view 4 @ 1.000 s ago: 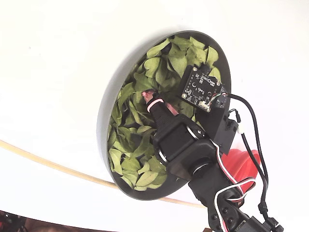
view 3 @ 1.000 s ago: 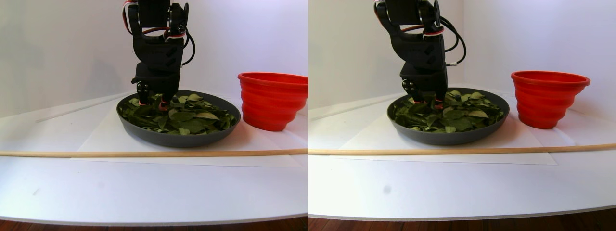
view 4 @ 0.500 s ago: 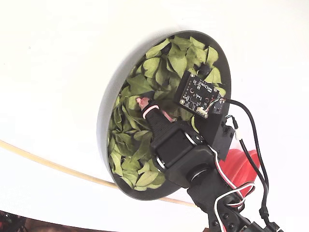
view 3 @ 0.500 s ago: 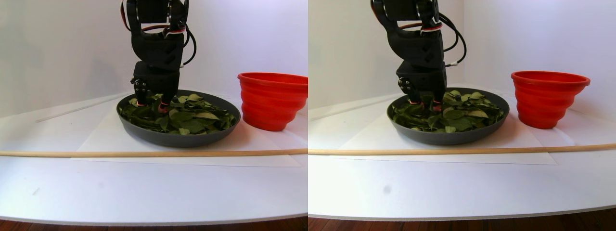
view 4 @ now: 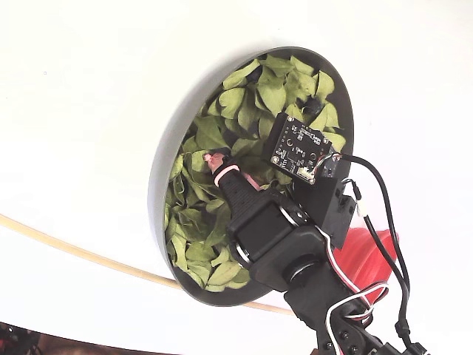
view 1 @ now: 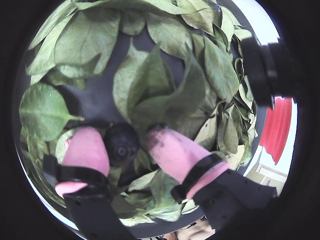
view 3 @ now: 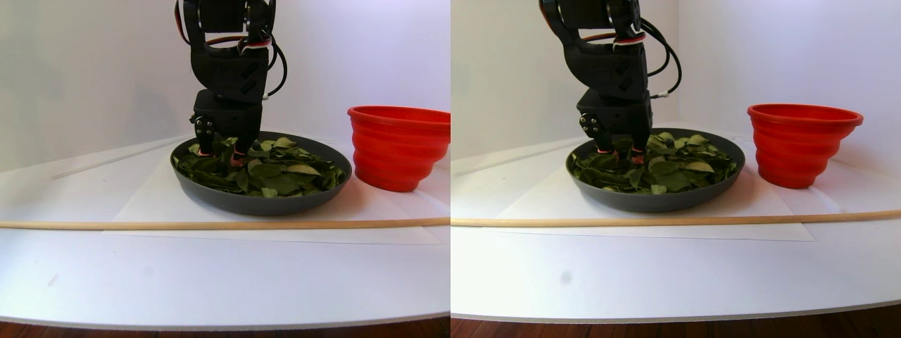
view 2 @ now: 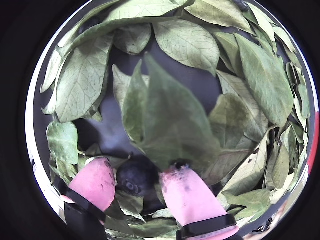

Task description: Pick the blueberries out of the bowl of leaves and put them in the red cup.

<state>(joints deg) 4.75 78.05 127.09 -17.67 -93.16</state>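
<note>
On the white tabletop [view 3: 211,282], the pink-tipped black gripper [view 1: 122,145] straddles one dark blueberry [view 1: 120,143] among green leaves [view 2: 170,120], fingers apart; nothing visibly delivered to the ribbed red cup [view 3: 398,148] yet.

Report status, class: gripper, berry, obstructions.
Gripper down in bowl, fingers straddling one blueberry, not visibly clamped. Leaf lying against one fingertip. Red cup beside bowl, standing clear.
</note>
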